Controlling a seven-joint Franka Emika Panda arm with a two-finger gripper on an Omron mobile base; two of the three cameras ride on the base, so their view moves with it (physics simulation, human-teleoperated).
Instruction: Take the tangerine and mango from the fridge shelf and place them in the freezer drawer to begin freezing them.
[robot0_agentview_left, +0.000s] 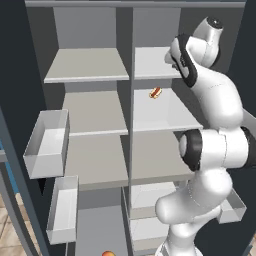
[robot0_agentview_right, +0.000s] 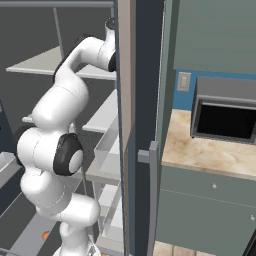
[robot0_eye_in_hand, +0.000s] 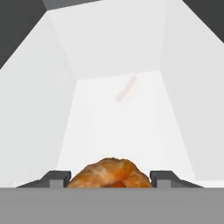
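Evidently the arm is working on the second fruit of the task: the fingers (robot0_eye_in_hand: 111, 179) are sitting closed on the mango (robot0_eye_in_hand: 110, 174), whose yellow-orange, bumpy body is filling the gap between the two dark tips in the hand view, with each tip pressing against one of its sides. The mango is resting low on the pale fridge shelf (robot0_eye_in_hand: 118, 131), against the near edge of that view, with the white walls of the compartment rising around it. In the left base view the arm is reaching up into the right-hand column of the open fridge, its hand hidden behind the arm itself. A small orange ball, probably the tangerine (robot0_agentview_left: 108, 254), is lying far below at the bottom of that view, seemingly already down in the freezer drawer (robot0_agentview_left: 95, 225), though the drawer's outline is hard to make out. A hot dog (robot0_agentview_left: 155, 92) is lying on the shelf below the hand, apart from the grasp. Judging by this, the pick-up step is under way, and the next move is calling for lifting the mango clear of the shelf, drawing it out without bumping the shelf edges, and carrying it down toward the drawer.
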